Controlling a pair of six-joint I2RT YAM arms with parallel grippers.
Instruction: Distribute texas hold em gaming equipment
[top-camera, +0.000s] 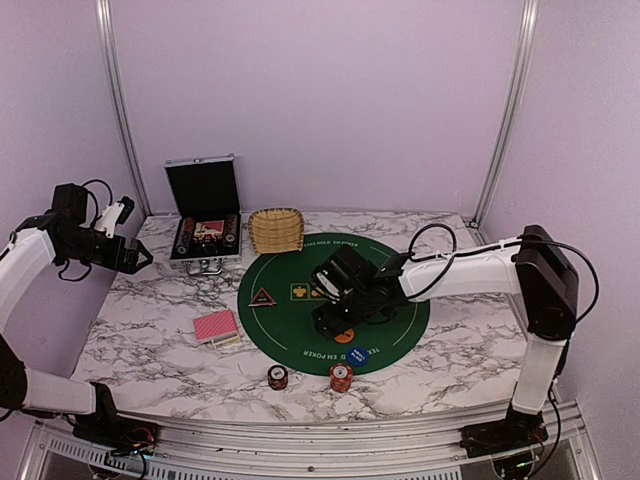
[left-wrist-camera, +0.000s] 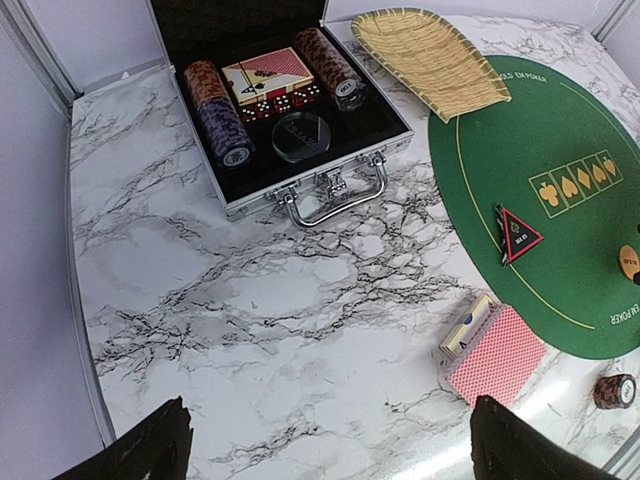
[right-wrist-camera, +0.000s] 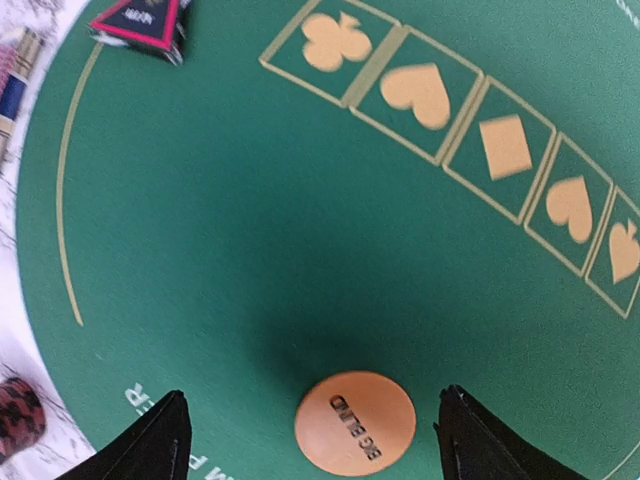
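Note:
The orange round marker disc (right-wrist-camera: 354, 422) lies flat on the green mat (right-wrist-camera: 250, 200). My right gripper (right-wrist-camera: 312, 440) stands open over it, with a gap on each side between disc and fingers. From above, the right gripper (top-camera: 335, 322) hovers over the mat's near middle, by the orange disc (top-camera: 345, 335) and the blue disc (top-camera: 358, 354). The dark triangular marker (top-camera: 263, 297) sits on the mat's left. Red-backed playing cards (left-wrist-camera: 497, 355) lie on the marble left of the mat. My left gripper (left-wrist-camera: 330, 455) is open and empty, raised at the far left (top-camera: 138, 258).
An open silver-edged case (left-wrist-camera: 280, 110) holding chips, cards and dice stands at the back left, with a wicker basket (top-camera: 276, 230) beside it. Two chip stacks (top-camera: 278, 377) (top-camera: 341, 377) sit near the front edge. The mat (top-camera: 300, 330) shows card-suit boxes.

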